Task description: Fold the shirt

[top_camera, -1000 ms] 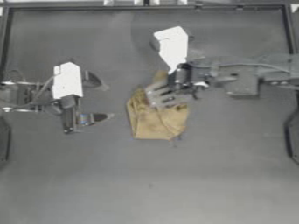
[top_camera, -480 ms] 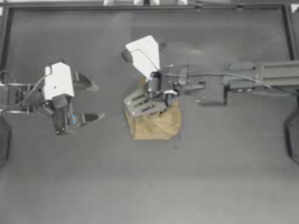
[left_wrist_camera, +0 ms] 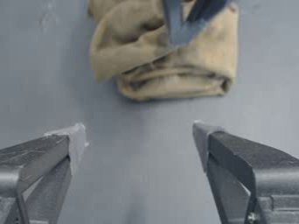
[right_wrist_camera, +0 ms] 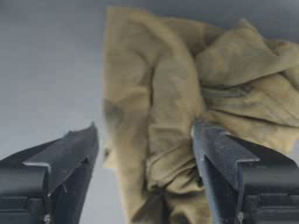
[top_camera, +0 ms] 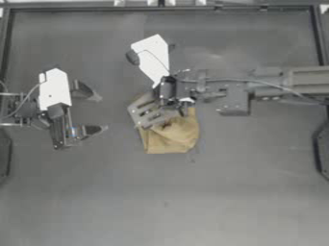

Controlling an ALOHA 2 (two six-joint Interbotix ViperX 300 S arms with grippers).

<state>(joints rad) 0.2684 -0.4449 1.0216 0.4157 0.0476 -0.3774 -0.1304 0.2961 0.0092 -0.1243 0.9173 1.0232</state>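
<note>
- Dark grey table [top_camera: 193,202], matte, raised rim along the top edge.
- Shirt [top_camera: 170,134] near table centre, bunched into a small, roughly rectangular tan/mustard lump, not spread flat.
- Left wrist view: shirt [left_wrist_camera: 166,52] looks like stacked rolled layers, thick folded edge facing the camera, darker creases between the layers.
- Right wrist view: cloth [right_wrist_camera: 192,109] is crumpled, with one long vertical fold, loose flaps on one side and faint brownish-grey blotches.
- Right gripper [top_camera: 151,115] reaches in from the right across the middle and sits over the shirt's upper left part; jaws spread apart, one over cloth, the other over bare table beside it. Can't tell whether the tips touch the fabric.
- Left gripper [top_camera: 87,111] at the left side of the table, well apart from the shirt, pointing towards it; jaws spread wide, nothing between them.
</note>
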